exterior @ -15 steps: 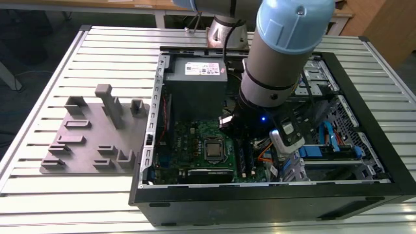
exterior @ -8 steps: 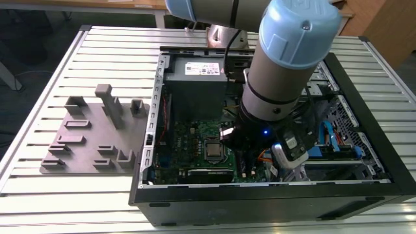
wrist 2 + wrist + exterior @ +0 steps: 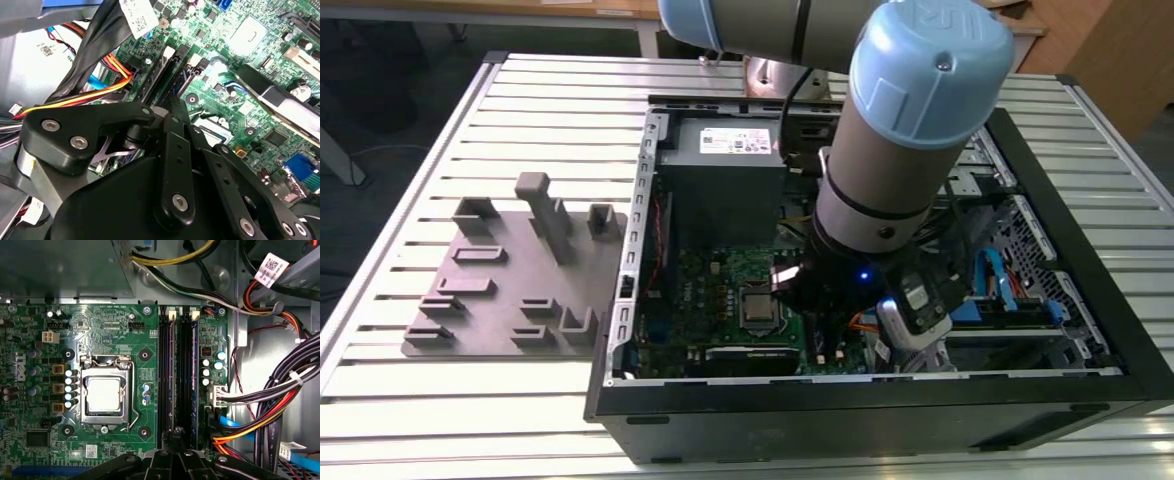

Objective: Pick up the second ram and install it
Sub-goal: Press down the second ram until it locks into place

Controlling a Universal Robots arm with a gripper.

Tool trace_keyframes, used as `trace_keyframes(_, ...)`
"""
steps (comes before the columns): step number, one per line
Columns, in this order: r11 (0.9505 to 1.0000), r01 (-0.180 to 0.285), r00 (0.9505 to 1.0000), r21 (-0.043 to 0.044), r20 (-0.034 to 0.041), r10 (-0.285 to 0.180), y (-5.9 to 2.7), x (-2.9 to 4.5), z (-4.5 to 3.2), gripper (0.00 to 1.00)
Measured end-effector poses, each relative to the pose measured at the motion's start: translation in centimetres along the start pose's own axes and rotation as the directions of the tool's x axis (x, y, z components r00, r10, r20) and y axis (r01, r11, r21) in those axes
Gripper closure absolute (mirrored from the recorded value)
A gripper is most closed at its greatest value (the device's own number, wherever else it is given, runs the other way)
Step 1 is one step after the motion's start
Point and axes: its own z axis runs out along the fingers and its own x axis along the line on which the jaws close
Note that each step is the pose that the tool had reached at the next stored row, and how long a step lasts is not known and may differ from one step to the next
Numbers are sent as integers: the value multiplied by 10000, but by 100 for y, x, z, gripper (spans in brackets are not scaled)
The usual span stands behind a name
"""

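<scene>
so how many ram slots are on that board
4, side by side between the CPU socket and the cable bundle. More may be hidden.

Looks like a lab or workshop: slatted metal bench (image 3: 440,130), opened computer case (image 3: 1067,250), grey holder plate (image 3: 507,290), robot arm (image 3: 907,130).

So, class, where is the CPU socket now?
In the first wrist view the CPU socket sits on the green motherboard beside the four memory slots; it lies at the exterior view's left of the arm.
</scene>
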Motion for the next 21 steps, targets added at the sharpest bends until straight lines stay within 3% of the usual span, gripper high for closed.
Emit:
trace_keyframes(9,10000,0,10000,-9,6,0,-1,-1,9,89)
trace_keyframes(21,10000,0,10000,5,3,0,5,1,-449,89)
